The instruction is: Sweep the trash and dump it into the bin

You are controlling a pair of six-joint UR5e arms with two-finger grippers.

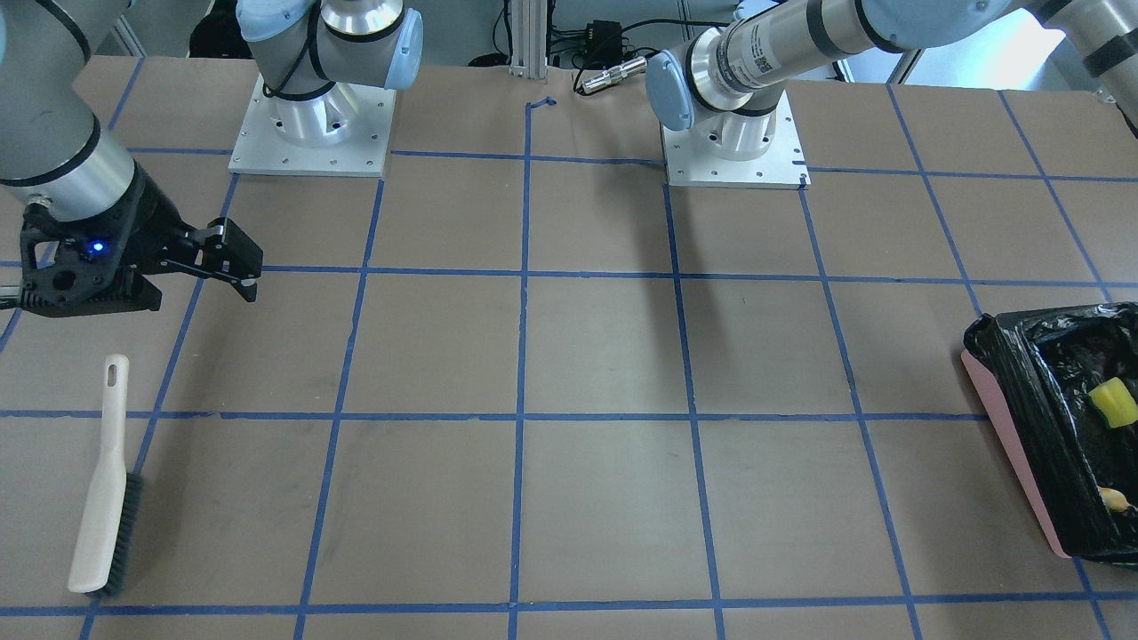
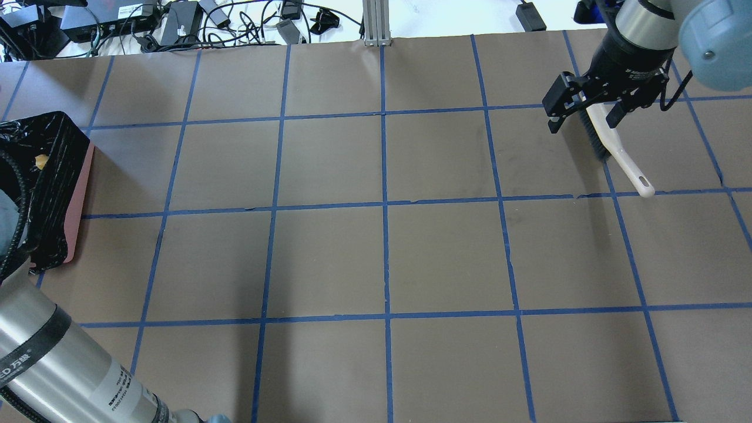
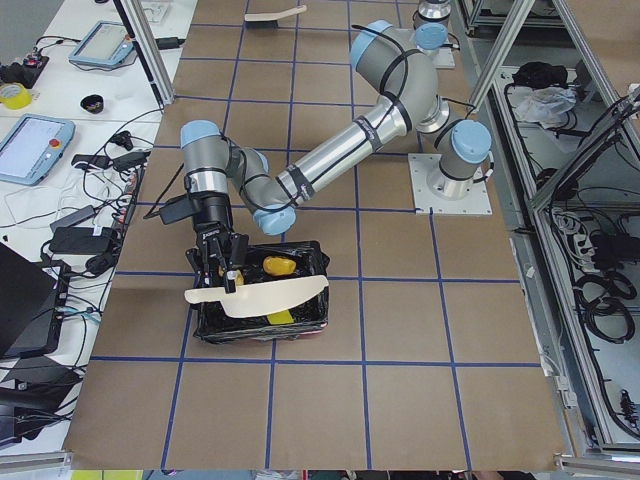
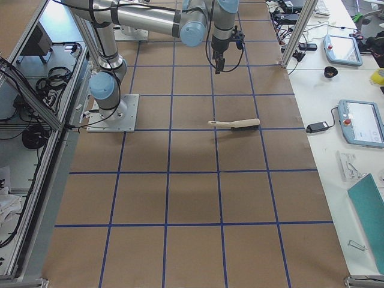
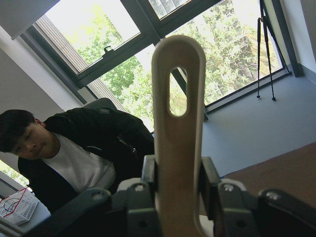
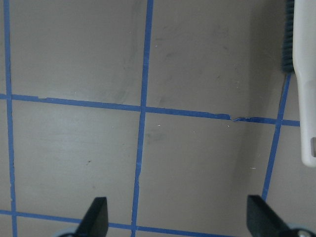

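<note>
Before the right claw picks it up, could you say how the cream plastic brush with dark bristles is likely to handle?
The cream plastic brush looks moulded and slim, so probably stiff and light. On its side, it would likely slide or pivot, not roll. Its smooth handle might twist in a loose pinch.

Robotics lab: grid-taped table (image 1: 605, 356), teach pendants (image 4: 360, 123), tangled cables (image 2: 176, 23).

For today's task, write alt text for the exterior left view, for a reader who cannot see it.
The near left arm's tool holds a beige dustpan over the black-lined bin, with yellow trash pieces lying inside the bin. At the far end of the blue-taped brown table lies a brush.
</note>
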